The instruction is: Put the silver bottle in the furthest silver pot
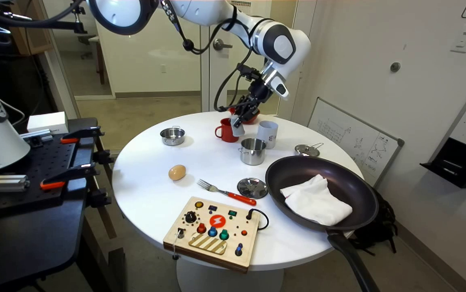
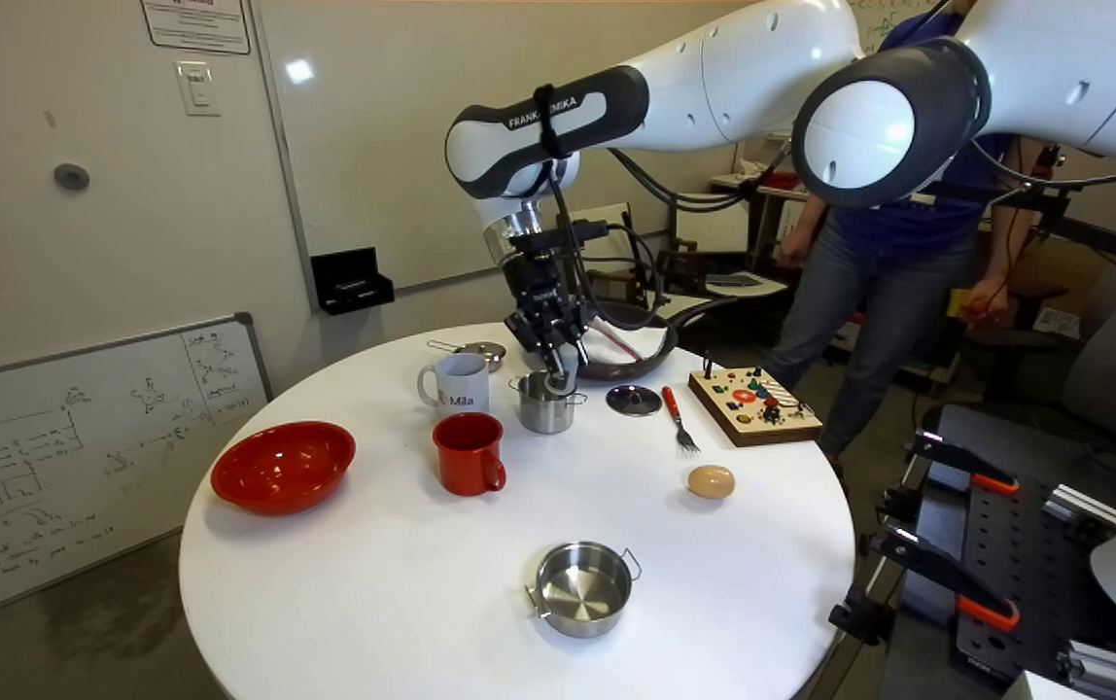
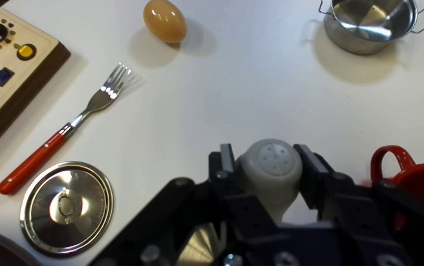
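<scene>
Bright surface (image 3: pixel 201 107), soft shadows by the egg (image 3: pixel 165 21), partly blurred tool (image 3: pixel 267 159) — glare spots the whiteboard (image 2: pixel 393 136) beyond the far edge.

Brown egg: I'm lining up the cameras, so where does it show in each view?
In an exterior view: egg left of centre, below mid-height.
In an exterior view: egg right of centre, below mid-height.
In the wrist view: egg near the top edge, left of centre.
Shared landmark: the fork, its tines towards the egg each time.
</scene>
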Robot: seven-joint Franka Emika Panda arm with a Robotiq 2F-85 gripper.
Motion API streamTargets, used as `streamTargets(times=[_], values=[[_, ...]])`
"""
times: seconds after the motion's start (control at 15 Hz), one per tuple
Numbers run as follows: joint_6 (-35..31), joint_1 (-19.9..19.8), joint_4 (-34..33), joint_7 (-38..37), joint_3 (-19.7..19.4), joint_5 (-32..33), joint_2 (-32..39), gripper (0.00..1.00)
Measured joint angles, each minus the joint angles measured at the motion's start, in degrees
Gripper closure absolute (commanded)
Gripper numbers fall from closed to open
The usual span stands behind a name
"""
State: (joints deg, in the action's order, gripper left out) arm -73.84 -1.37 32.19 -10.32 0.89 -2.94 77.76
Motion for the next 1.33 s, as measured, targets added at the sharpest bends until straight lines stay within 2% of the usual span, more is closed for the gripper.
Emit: streamTargets(times=[1.33], values=[[-2.9, -1.0, -1.6, -1.1, 0.1, 0.0, 0.5, 0.82]])
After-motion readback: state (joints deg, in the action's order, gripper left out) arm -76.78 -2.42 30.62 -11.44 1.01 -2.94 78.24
